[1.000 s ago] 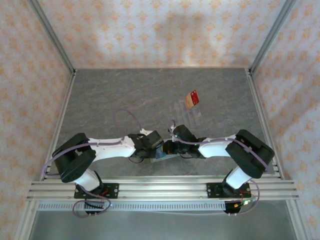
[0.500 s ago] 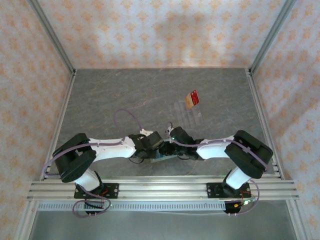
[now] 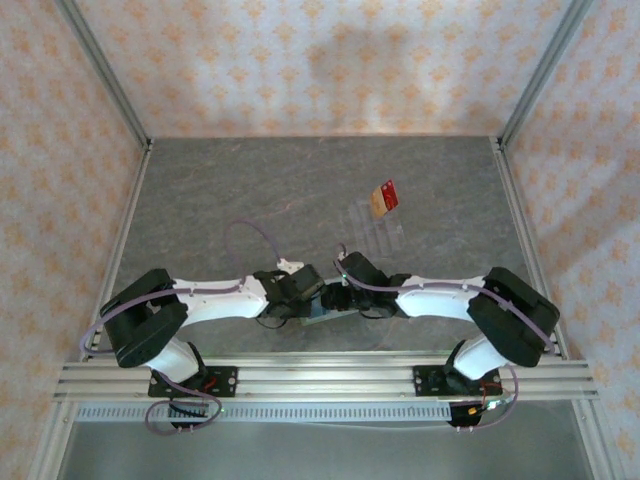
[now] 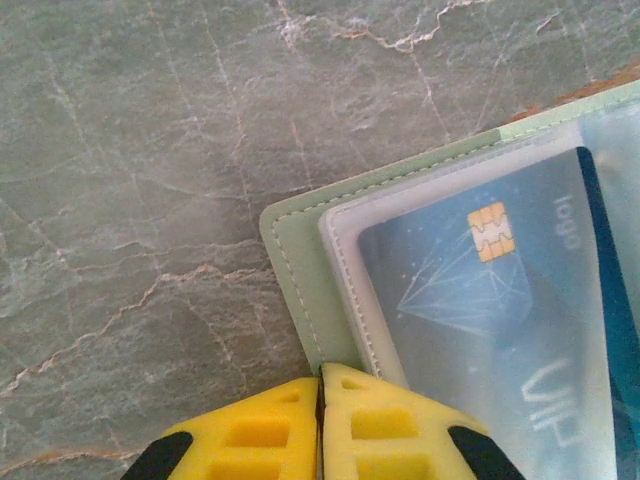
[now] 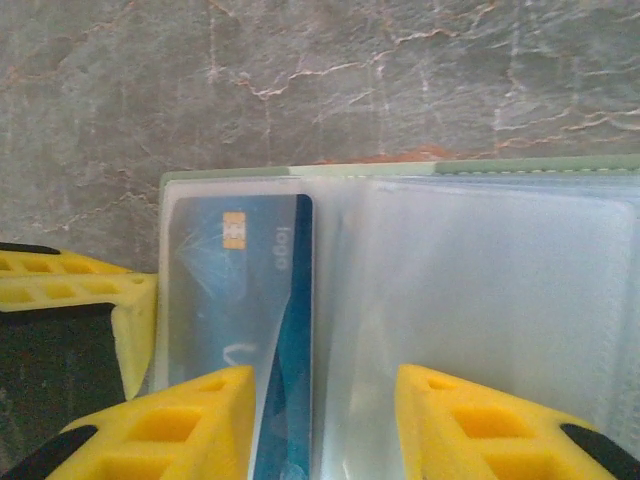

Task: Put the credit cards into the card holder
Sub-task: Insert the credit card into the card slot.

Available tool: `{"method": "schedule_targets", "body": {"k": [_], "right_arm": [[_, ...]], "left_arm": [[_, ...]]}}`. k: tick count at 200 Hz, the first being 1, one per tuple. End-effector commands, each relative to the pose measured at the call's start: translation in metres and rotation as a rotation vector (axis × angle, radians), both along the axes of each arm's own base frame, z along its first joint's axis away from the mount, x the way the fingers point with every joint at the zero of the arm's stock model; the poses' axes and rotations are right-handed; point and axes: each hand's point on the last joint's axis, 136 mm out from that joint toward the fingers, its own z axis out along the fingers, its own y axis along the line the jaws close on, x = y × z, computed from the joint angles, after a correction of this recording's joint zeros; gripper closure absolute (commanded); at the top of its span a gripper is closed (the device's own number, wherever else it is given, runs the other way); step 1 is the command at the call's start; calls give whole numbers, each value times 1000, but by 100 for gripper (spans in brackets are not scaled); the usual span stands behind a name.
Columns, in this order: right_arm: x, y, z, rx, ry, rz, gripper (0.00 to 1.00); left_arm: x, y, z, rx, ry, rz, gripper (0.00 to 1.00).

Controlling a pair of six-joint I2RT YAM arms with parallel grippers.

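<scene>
The sage-green card holder (image 4: 298, 262) lies open on the table, its pale clear pockets facing up. A blue card (image 4: 490, 300) with a gold chip sits in the left pocket, and its dark right edge (image 5: 297, 330) stands proud of the sleeve. My left gripper (image 4: 320, 378) is shut at the holder's left edge, the green cover running into the seam between its pads. My right gripper (image 5: 325, 425) is open over the pockets, one finger on the blue card's side and one over the empty sleeve. From above, both grippers meet over the holder (image 3: 336, 314) near the table's front.
A red card (image 3: 390, 192) and a gold-orange card (image 3: 378, 204) stand in the clear ridged tray (image 3: 376, 230) at centre right. Grey marbled table (image 3: 230, 190) stretches behind, with patterned walls and metal posts around it. A rail crosses the near edge.
The right gripper has opened partway and turned slightly. The left arm and the cards in the tray have stayed where they were.
</scene>
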Motion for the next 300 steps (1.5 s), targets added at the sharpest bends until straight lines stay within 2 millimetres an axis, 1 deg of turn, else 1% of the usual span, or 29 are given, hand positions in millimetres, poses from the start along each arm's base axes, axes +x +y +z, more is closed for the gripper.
{"method": "schedule_targets", "body": {"k": [1, 15, 27, 43, 49, 63, 107, 143, 159, 193, 224, 235, 268, 300], "right_arm": [[3, -10, 9, -67, -20, -8, 60], [5, -7, 15, -68, -23, -5, 67], [8, -6, 20, -75, -26, -4, 80], [14, -6, 27, -92, -45, -18, 93], [15, -5, 28, -93, -46, -18, 96], [16, 0, 30, -82, -41, -12, 100], [14, 18, 7, -96, 39, 38, 100], [21, 15, -4, -146, 31, 18, 100], [24, 12, -4, -155, 23, 3, 100], [22, 5, -12, -181, 34, -6, 100], [23, 0, -15, -193, 36, -23, 100], [23, 1, -13, -180, 34, -27, 100], [20, 5, -17, -178, 62, -10, 100], [9, 13, -22, -144, 109, 18, 100]], "left_arm": [[-16, 23, -15, 78, 55, 32, 92], [-16, 23, -12, 70, 52, 39, 91], [-16, 23, -12, 72, 55, 46, 91], [-17, 24, -14, 74, 60, 50, 91], [-17, 23, -14, 70, 60, 52, 91], [-17, 22, -14, 59, 60, 53, 91], [-16, 22, -13, 54, 42, 41, 91], [-16, 25, -16, 61, 38, 46, 91], [-18, 26, -18, 56, 39, 51, 91], [-18, 27, -21, 60, 43, 54, 91], [-18, 27, -21, 55, 40, 55, 91], [-18, 26, -22, 55, 41, 53, 91], [-18, 26, -23, 52, 41, 52, 91], [-18, 26, -24, 47, 40, 55, 91]]}}
